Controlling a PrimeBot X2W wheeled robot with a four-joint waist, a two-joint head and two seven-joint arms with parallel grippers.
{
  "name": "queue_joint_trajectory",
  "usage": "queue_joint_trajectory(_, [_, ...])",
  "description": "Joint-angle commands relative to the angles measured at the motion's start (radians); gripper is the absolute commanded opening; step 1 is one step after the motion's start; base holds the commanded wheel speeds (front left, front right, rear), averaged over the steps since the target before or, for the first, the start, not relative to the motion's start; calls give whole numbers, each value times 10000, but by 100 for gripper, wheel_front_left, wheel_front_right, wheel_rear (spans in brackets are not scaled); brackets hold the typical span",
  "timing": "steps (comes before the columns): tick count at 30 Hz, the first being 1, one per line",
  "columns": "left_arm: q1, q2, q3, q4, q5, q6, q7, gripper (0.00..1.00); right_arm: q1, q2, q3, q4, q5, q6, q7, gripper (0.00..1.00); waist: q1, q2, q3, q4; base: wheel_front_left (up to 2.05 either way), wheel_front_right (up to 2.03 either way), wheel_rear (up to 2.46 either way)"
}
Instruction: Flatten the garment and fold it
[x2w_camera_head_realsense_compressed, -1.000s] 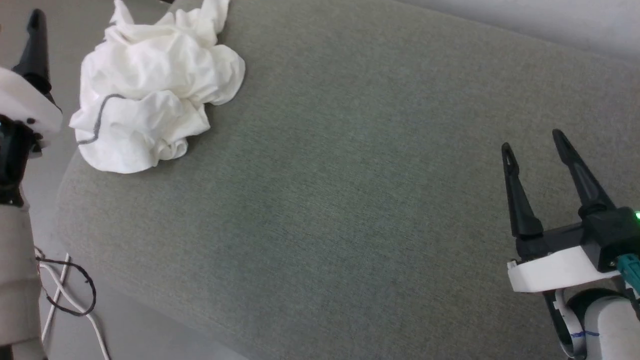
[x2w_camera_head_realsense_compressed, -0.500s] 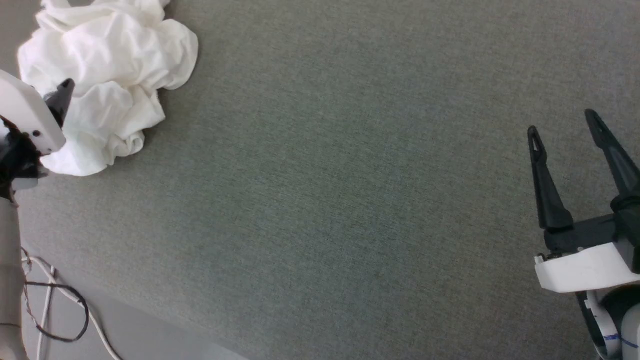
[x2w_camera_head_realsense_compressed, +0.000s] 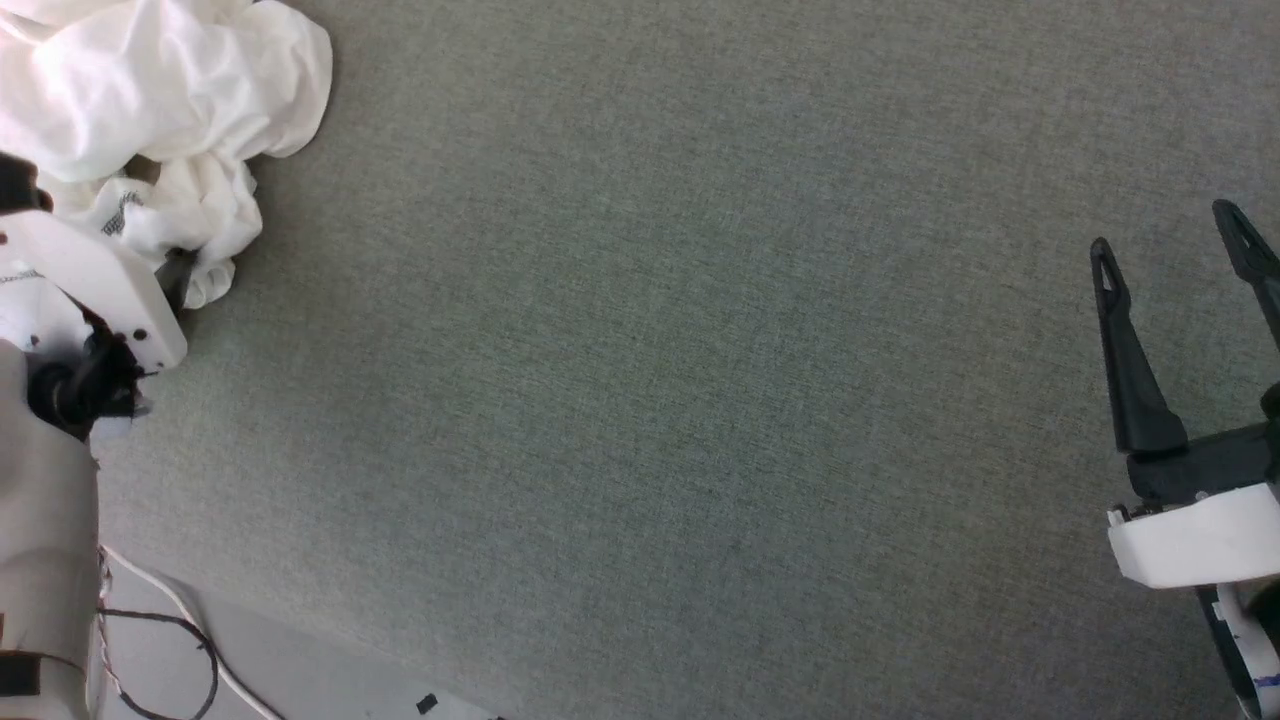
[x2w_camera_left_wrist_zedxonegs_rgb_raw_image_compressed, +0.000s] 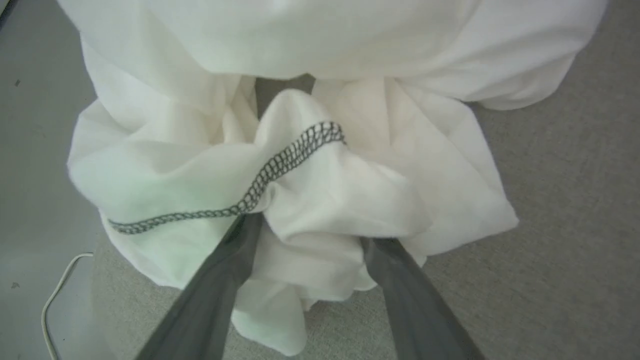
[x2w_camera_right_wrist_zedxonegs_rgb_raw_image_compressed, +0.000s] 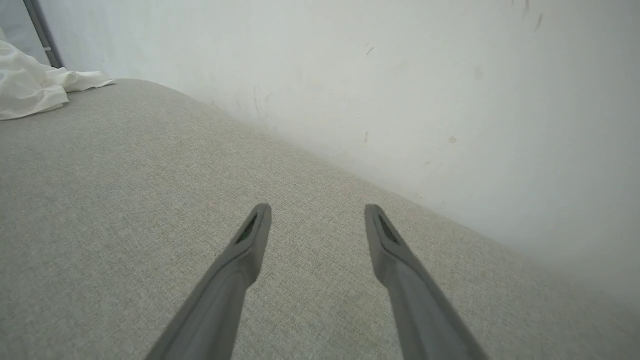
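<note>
The garment (x2w_camera_head_realsense_compressed: 150, 90) is a crumpled white heap at the far left end of the grey cushion (x2w_camera_head_realsense_compressed: 650, 350). A dark grey stitched seam (x2w_camera_left_wrist_zedxonegs_rgb_raw_image_compressed: 270, 172) runs across its front folds. My left gripper (x2w_camera_left_wrist_zedxonegs_rgb_raw_image_compressed: 310, 235) is open, its two fingers (x2w_camera_left_wrist_zedxonegs_rgb_raw_image_compressed: 220, 280) pushed into the near edge of the heap with a bunch of fabric between them and their tips hidden under the cloth. In the head view its white housing (x2w_camera_head_realsense_compressed: 90, 290) sits against the garment. My right gripper (x2w_camera_head_realsense_compressed: 1170, 245) hovers open over bare cushion far to the right, nothing between its fingers (x2w_camera_right_wrist_zedxonegs_rgb_raw_image_compressed: 250, 245). The garment (x2w_camera_right_wrist_zedxonegs_rgb_raw_image_compressed: 30, 85) lies well away from it.
The cushion's front edge (x2w_camera_head_realsense_compressed: 300, 620) runs diagonally at the lower left, with pale floor and loose cables (x2w_camera_head_realsense_compressed: 180, 650) beyond it. A white wall (x2w_camera_right_wrist_zedxonegs_rgb_raw_image_compressed: 400, 75) borders the cushion's far side. Floor and a cable (x2w_camera_left_wrist_zedxonegs_rgb_raw_image_compressed: 55, 295) lie left of the heap.
The head camera has shifted, sliding the scene up and left. My left gripper has come down from above into the garment's near edge. The right gripper stays open.
</note>
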Motion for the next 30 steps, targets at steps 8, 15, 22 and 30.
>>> queue_joint_trajectory(8, [-158, -141, -48, 913, 7, -42, -1587, 0, -134, -96, -33, -111, 142, -9, 159, 100, -1, 0, -153, -125, 0, 0, 0])
queue_joint_trajectory(15, [-650, 345, -249, 947, -108, -149, -2350, 0, -79, 237, -137, 326, 314, -9, -319, 100, -1, 0, -894, -154, 0, 0, 0])
queue_joint_trajectory(22, [-1328, 962, -586, 2, -446, -174, -2476, 0, 45, 850, -157, 1133, 485, -9, -1172, 100, -1, 0, -1943, -242, 0, 0, 0])
queue_joint_trajectory(30, [-2448, 1414, -952, -1817, -229, -111, -2444, 0, 418, 1439, -369, 2038, 757, -9, -2181, 100, -1, 0, -3275, -569, 0, 0, 0])
